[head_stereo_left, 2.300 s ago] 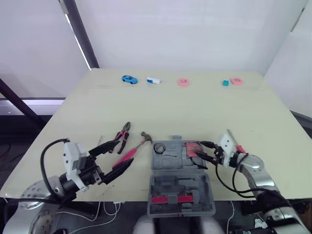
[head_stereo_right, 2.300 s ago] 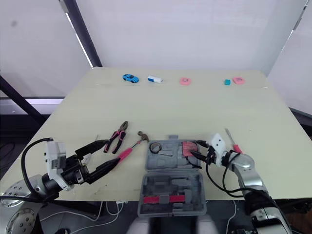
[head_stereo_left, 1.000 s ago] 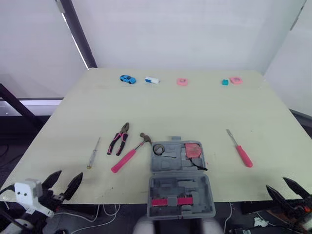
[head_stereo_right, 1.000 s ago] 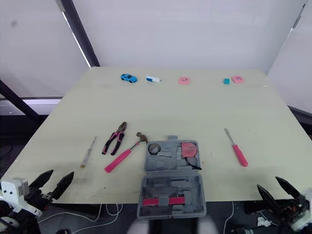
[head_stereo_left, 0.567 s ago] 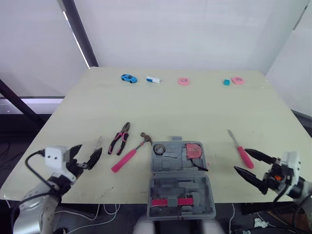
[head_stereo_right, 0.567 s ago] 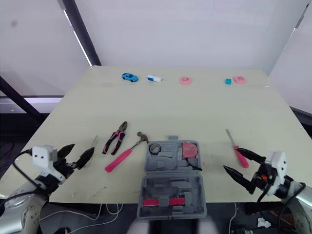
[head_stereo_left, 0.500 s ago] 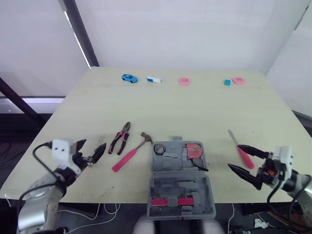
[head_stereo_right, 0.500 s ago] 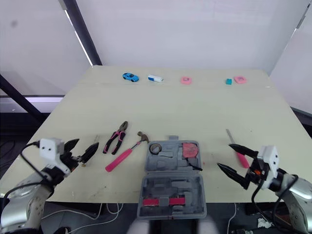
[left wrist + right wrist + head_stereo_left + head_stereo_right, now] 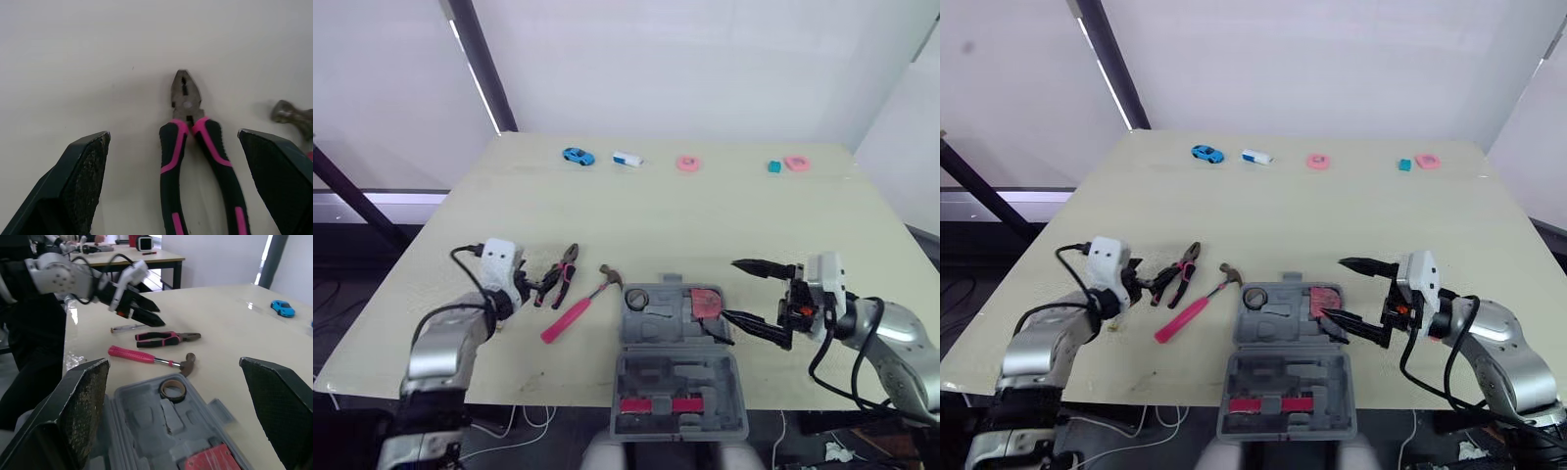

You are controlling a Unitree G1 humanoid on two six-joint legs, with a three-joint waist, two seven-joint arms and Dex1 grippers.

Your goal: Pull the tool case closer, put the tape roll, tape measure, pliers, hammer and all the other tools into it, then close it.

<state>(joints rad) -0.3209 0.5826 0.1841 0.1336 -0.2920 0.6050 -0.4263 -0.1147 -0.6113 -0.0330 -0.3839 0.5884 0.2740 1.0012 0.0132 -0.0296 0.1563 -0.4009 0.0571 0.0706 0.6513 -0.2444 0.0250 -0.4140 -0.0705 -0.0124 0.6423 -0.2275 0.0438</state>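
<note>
- Tool case (image 9: 677, 377): grey moulded plastic, lying open in the middle of the pale yellow table (image 9: 705, 215) at its near edge, so the pull-closer step looks done; filling is partly done, and closing is left
- The left tool (image 9: 173, 133) is low over the table, its two fingers wide apart and empty, with the pliers lying between them; a slim pale-handled screwdriver (image 9: 128, 328) lies just beside it, outside the case
- The black-and-pink pliers (image 9: 558, 277) lie flat on the table left of the case, not yet packed; I judge them the likely next pick
- The pink-handled hammer (image 9: 576, 311) lies on the table between the pliers and the case, its metal head toward the case's far left corner; not yet packed
- Inside the case, the far half holds the black tape roll (image 9: 636, 298) at its left corner and the red tape measure (image 9: 708, 304) at its right; the near half holds a pink-and-black piece (image 9: 656, 403) that I cannot identify; the other moulded slots look empty
- The right tool (image 9: 729, 289) is at the case's right side, fingers spread wide and empty; its lower finger is well above the tape measure, not touching it
</note>
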